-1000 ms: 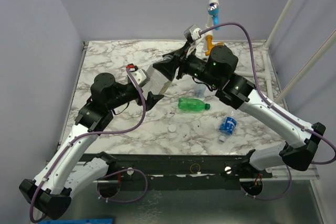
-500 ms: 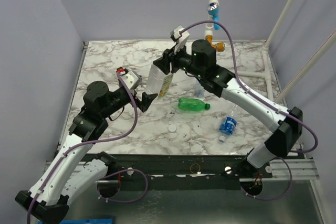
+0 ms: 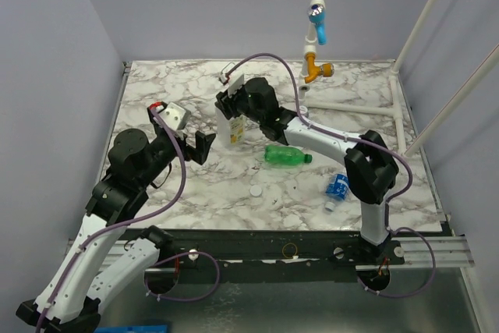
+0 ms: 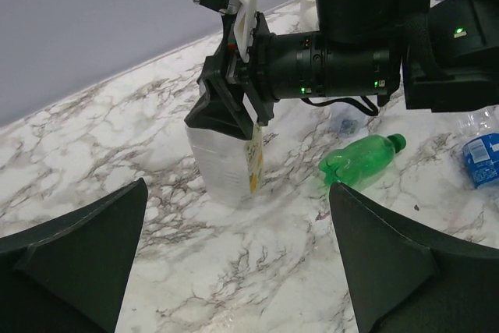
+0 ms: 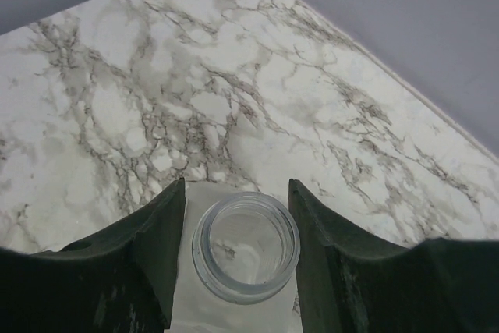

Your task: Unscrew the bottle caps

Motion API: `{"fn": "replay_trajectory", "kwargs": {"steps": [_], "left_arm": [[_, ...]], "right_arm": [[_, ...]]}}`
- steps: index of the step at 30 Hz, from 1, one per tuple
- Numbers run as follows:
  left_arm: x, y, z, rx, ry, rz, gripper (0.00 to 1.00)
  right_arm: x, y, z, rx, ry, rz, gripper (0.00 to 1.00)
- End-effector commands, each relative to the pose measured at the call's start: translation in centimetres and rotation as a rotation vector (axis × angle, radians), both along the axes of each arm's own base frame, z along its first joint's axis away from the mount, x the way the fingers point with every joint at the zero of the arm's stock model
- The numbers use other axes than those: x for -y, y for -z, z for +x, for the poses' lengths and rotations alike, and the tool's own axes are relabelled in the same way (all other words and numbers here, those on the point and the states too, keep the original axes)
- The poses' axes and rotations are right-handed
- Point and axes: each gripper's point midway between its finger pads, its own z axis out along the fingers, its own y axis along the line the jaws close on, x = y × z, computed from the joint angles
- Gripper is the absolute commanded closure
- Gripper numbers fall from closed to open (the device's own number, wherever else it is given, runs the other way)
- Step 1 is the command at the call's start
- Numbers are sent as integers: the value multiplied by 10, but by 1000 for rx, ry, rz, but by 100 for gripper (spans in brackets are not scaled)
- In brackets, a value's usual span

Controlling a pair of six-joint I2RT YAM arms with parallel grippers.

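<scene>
Left gripper: jaws fully spread, holding nothing, poised over the left half of the marble table. It faces the tall clear bottle just to its right, without touching it.

Tall clear bottle: upright on the table, left of centre, its mouth uncapped.

Right gripper: partly closed from the side on the bottle's neck, a finger on either side.

Loose white cap: near the front edge, apart from both grippers.

Green bottle: lying at centre, capped.

Blue-labelled bottle: lying toward the front right.
</scene>
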Motion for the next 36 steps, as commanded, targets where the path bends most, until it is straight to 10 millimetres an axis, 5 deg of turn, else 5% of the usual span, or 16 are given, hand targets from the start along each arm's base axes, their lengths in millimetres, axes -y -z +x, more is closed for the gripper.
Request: {"fn": "replay_trajectory", "kwargs": {"steps": [1, 8, 14, 28, 36], "left_arm": [[-12, 2, -5, -31, -60, -19, 1], [-13, 3, -5, -37, -73, -26, 1], [-12, 5, -3, -46, -74, -26, 1], [-9, 1, -1, -37, -59, -25, 1], [-6, 0, 1, -43, -51, -25, 1]], "right_arm": [[-22, -37, 14, 230, 72, 42, 99], [-29, -18, 13, 243, 94, 39, 97], [-31, -9, 7, 211, 73, 15, 48], [-34, -42, -6, 164, 26, 57, 3], [-7, -94, -28, 159, 41, 113, 0]]}}
